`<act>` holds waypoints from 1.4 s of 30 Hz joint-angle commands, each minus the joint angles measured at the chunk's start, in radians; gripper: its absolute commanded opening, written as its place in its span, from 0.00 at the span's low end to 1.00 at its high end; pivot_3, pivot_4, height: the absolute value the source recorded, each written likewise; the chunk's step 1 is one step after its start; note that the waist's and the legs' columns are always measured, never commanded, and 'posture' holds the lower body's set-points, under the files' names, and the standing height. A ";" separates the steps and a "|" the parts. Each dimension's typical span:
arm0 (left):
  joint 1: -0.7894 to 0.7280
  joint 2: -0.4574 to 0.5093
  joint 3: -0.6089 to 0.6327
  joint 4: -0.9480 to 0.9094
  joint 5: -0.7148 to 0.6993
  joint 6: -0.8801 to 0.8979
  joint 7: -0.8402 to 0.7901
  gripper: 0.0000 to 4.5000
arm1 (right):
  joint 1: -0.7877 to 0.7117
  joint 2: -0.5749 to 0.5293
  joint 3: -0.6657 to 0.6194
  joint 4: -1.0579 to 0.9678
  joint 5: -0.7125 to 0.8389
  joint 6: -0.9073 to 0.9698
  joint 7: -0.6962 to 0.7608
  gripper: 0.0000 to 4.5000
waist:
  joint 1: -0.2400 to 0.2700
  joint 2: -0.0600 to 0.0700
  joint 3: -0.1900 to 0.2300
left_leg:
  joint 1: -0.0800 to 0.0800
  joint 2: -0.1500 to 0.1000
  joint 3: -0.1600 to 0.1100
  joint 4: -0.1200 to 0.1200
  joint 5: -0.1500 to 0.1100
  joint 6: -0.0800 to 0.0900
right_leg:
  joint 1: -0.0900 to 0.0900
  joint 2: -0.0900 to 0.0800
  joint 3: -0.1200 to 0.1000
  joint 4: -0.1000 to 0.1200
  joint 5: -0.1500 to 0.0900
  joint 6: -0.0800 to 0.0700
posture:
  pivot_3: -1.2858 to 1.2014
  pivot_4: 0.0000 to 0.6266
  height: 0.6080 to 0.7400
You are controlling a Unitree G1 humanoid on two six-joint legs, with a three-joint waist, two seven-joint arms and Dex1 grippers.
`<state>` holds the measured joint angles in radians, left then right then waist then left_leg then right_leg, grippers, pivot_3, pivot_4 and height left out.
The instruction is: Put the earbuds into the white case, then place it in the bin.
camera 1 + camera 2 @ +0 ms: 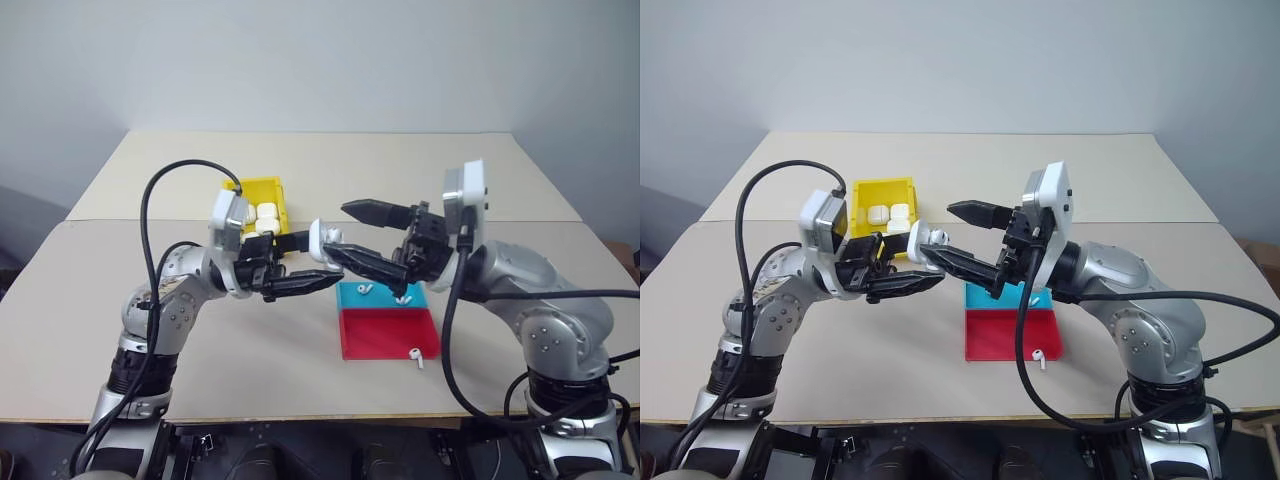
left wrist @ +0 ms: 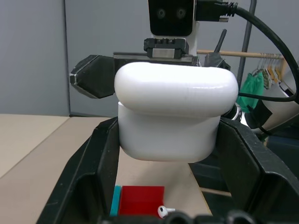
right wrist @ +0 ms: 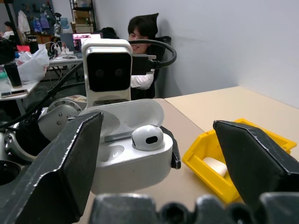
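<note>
One earbud (image 1: 415, 356) lies across the near edge of the red tray (image 1: 388, 333); two rest on its blue part. Above, the left gripper (image 1: 312, 270) clamps the case (image 3: 133, 151), lid up, one bud seated; the right gripper (image 1: 345, 232) is spread around it. Beyond, the bin (image 1: 262, 192) holds white cases.

My left gripper (image 1: 322, 262) has matt black plastic fingers, and the white case (image 2: 174, 112) they clamp is smooth, glossy plastic. The earbud (image 3: 147, 136) seated in it shines the same way. The bin (image 3: 219, 169) looks like smooth yellow plastic, the tray (image 1: 387, 321) glossy blue-and-red plastic, the table (image 1: 250, 350) matt beige.
</note>
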<state>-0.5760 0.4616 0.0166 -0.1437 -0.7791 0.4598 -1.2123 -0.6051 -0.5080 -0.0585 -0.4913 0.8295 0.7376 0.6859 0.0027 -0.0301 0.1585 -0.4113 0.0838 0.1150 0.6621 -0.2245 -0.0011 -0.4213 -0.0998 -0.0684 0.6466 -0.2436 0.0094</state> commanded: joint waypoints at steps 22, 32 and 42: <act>0.281 0.106 0.206 -0.335 -0.097 -0.012 0.164 0.62 | -0.716 -0.032 0.665 1.389 -0.966 -1.366 0.922 0.68 | -0.024 0.002 0.002 | -0.001 0.001 0.003 0.000 0.005 -0.008 | -0.003 0.000 0.002 -0.001 0.000 0.000 | 0.52 0.24 1.00; 0.409 0.152 0.292 -0.455 -0.147 -0.013 0.254 0.62 | -0.819 0.119 0.767 1.691 -1.276 -1.592 0.665 0.52 | -0.019 0.003 0.002 | 0.000 0.002 0.002 -0.001 0.006 -0.011 | -0.003 0.000 0.001 0.001 0.000 -0.001 | 0.52 0.24 1.00; 0.443 0.173 0.306 -0.497 -0.169 -0.019 0.296 0.62 | -0.822 0.165 0.771 1.748 -1.391 -1.618 0.552 0.52 | -0.020 0.004 0.002 | 0.000 0.002 0.002 -0.001 0.007 -0.011 | -0.002 0.000 0.001 0.001 0.000 -0.001 | 0.52 0.24 1.00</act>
<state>-0.1386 0.6235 0.2969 -0.6009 -0.9278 0.4608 -0.9246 -1.4012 -0.3413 0.7159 1.2515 -0.5446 -0.8643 1.2561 -0.0169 -0.0264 0.1610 -0.4111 0.0855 0.1173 0.6612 -0.2180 -0.0125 -0.4237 -0.0996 -0.0676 0.6474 -0.2436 0.0084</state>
